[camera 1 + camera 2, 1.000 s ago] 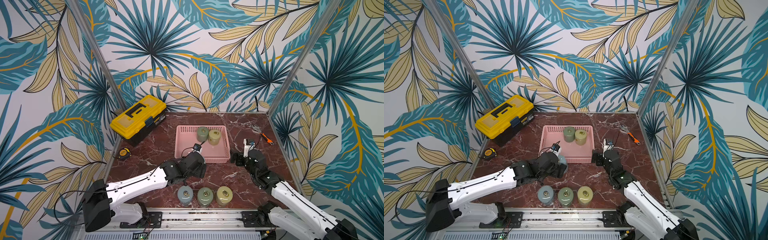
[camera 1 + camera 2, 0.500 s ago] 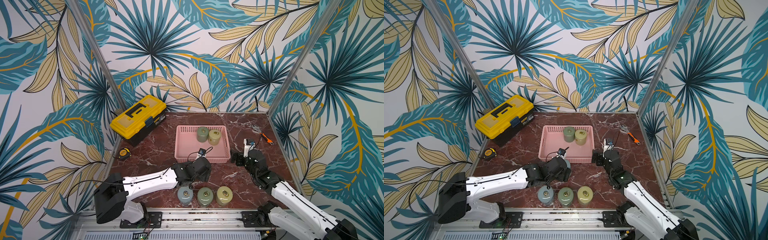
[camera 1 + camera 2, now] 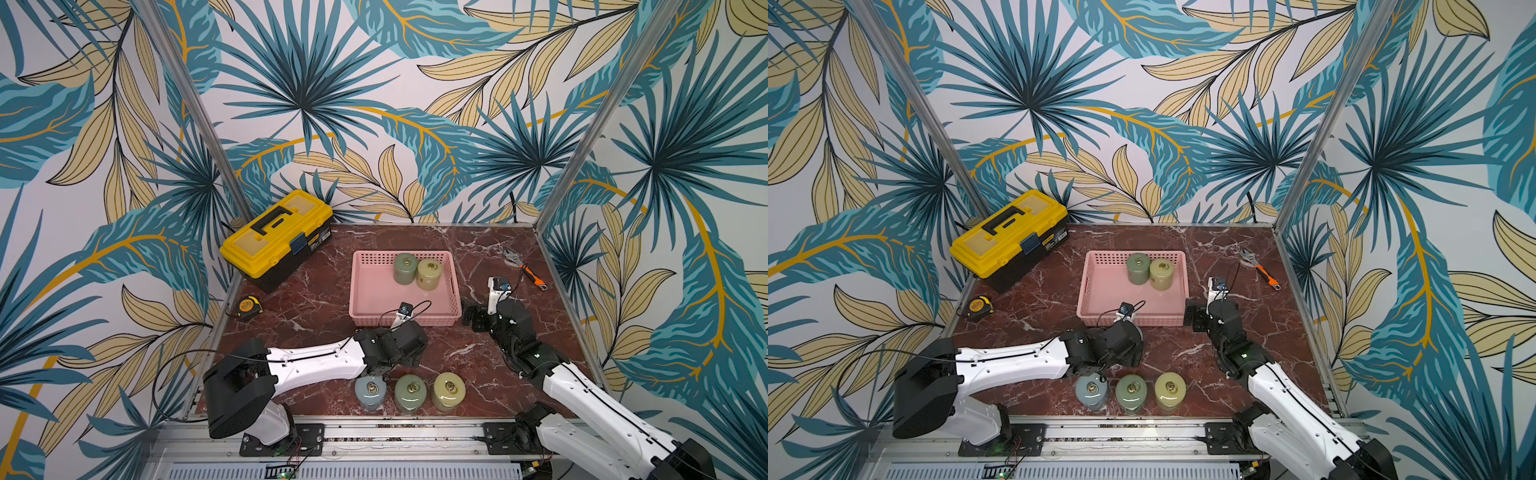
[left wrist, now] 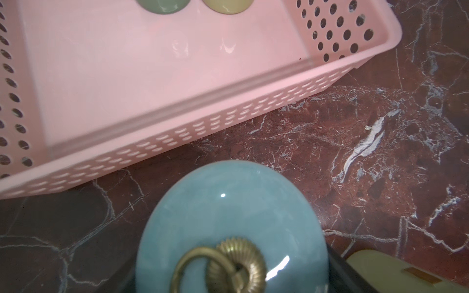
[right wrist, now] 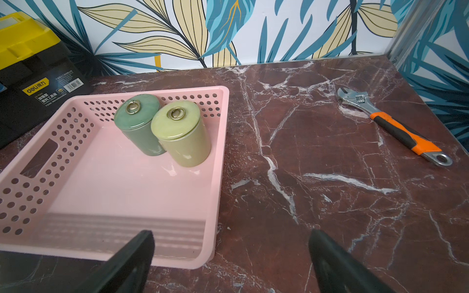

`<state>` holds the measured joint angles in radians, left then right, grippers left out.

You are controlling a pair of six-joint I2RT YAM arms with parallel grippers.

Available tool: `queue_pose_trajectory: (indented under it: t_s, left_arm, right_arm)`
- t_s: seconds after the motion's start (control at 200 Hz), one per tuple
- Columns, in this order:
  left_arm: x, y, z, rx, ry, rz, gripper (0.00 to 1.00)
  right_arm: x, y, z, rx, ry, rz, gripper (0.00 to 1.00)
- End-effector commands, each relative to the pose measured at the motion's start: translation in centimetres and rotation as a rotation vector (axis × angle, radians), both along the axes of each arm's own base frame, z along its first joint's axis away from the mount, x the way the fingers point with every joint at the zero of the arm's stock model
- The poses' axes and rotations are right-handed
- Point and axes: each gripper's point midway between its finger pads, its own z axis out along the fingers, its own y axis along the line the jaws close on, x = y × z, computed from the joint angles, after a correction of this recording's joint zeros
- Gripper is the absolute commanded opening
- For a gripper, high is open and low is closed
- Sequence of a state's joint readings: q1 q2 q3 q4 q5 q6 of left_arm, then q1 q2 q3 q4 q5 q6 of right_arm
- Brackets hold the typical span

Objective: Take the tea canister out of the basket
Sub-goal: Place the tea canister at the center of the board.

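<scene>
On the red-brown marble tabletop (image 3: 478,257), a closed yellow plastic toolbox (image 3: 274,237) with a black handle sits at the far left corner. The shallow pink plastic basket (image 3: 374,291) with perforated sides lies mid-table. In its far right corner a green ceramic canister (image 3: 405,268) and a pale yellow ceramic canister (image 3: 429,273) stand upright, touching.

Outside it, three more stand in a row along the near edge: the blue ceramic tea canister (image 3: 370,390) at the left end, then a second green canister (image 3: 410,392) and a second pale yellow canister (image 3: 449,390). The left gripper (image 3: 380,368) is clamped on another blue one's sides, between the basket and the row. The right gripper (image 5: 231,238) hovers beside the basket's near right corner, jaws wide apart and empty.
</scene>
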<state>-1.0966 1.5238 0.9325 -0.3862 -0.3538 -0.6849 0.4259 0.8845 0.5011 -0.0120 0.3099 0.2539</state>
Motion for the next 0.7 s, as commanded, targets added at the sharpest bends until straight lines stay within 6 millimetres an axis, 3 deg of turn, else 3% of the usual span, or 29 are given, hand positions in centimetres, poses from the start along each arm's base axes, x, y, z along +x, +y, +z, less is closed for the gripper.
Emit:
queue_pose_trajectory:
  t_s: [0.0,0.696]
  left_arm:
    - [0.8,-0.7,0.7,-0.051,-0.052,0.028,0.47]
    - [-0.5,-0.9,-0.8,-0.004,-0.017,0.041,0.47]
  right_arm:
    - [-0.2,-0.5,-0.4,-0.011,-0.005,-0.014,0.99]
    - [-0.2,-0.5,-0.4,-0.013,-0.004,-0.019,0.99]
